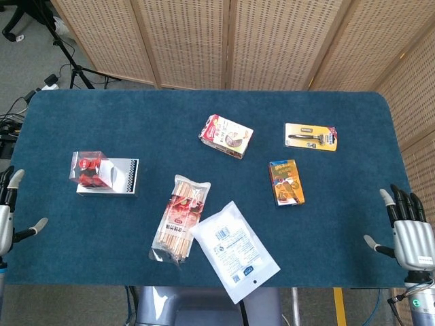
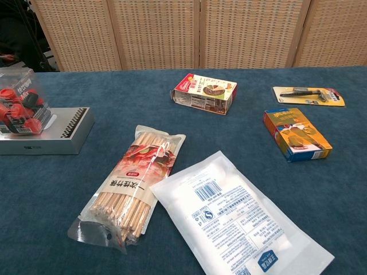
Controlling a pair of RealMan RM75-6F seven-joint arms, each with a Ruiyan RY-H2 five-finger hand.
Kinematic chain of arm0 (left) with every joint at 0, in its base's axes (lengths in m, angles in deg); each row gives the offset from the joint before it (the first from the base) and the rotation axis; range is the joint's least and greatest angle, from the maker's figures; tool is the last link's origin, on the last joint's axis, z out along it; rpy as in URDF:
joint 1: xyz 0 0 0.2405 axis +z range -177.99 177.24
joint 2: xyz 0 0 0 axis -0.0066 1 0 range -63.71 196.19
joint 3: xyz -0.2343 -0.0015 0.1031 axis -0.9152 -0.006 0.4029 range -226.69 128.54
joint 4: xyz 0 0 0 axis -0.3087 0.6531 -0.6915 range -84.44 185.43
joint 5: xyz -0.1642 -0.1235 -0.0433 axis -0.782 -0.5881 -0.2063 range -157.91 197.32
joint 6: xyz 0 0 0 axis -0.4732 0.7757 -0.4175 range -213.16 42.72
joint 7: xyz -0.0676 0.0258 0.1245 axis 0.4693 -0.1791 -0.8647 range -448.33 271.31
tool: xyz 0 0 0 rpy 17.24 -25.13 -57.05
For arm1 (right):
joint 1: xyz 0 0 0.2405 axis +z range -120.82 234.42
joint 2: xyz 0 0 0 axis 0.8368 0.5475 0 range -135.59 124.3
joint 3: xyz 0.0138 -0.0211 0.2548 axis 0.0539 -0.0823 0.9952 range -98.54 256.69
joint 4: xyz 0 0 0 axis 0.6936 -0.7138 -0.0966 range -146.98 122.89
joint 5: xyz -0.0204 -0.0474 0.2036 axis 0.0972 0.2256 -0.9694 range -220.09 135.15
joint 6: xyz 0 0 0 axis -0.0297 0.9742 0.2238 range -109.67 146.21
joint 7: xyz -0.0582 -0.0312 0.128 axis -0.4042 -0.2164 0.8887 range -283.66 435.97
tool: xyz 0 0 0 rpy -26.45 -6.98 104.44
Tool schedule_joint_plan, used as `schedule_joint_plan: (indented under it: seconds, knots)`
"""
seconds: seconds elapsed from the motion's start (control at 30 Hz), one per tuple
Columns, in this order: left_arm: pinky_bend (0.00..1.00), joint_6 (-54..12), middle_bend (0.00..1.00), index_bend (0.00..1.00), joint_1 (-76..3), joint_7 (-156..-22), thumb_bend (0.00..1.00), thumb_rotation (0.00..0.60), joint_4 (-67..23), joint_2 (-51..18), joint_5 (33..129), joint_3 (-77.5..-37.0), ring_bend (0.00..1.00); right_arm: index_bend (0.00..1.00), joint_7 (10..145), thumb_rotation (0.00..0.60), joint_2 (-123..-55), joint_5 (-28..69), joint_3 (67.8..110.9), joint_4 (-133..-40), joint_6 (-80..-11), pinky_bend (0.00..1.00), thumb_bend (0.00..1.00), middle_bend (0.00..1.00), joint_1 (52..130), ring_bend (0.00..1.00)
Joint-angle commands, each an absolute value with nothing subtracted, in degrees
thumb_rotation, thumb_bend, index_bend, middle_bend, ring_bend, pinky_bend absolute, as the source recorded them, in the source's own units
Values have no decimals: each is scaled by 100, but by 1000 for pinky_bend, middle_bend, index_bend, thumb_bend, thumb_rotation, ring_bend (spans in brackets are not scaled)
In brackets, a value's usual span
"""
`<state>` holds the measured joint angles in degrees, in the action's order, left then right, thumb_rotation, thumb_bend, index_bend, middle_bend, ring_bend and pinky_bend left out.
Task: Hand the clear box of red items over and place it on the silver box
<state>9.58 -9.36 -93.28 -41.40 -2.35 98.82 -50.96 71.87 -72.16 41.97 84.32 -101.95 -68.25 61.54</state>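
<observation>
The clear box of red items [image 1: 89,168] [image 2: 20,110] rests on the left end of the silver box [image 1: 117,178] [image 2: 57,134], near the table's left side. Nothing touches it. My left hand [image 1: 8,221] hangs off the table's left edge, well below and left of the boxes, fingers spread and empty. Past the table's right front corner, my right hand [image 1: 405,234] is likewise spread and holds nothing. Neither hand shows in the chest view.
A chopstick pack [image 1: 180,217] and a white pouch [image 1: 234,250] lie at the front middle. A red-white carton [image 1: 225,135], an orange box [image 1: 285,181] and a razor pack [image 1: 310,136] lie toward the right. Folding screens [image 1: 231,41] stand behind the table.
</observation>
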Motion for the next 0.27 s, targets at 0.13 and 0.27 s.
schedule_joint_plan:
  seconds: [0.13,0.27]
  knots:
    - [0,1119,0,0,-770,-9204,0,600,-3958,-368,9821,-5250,0,0,7065,600,-7262,4247,8363,-10214,-6680,0,156,0,6214,0]
    - [0,834,0,0,-796,-9274,0,600,-3939,-370,9739,-5218,0,0,6927,600,-7321,4299,8333,-10227,-6591,0,156,0,6275,0]
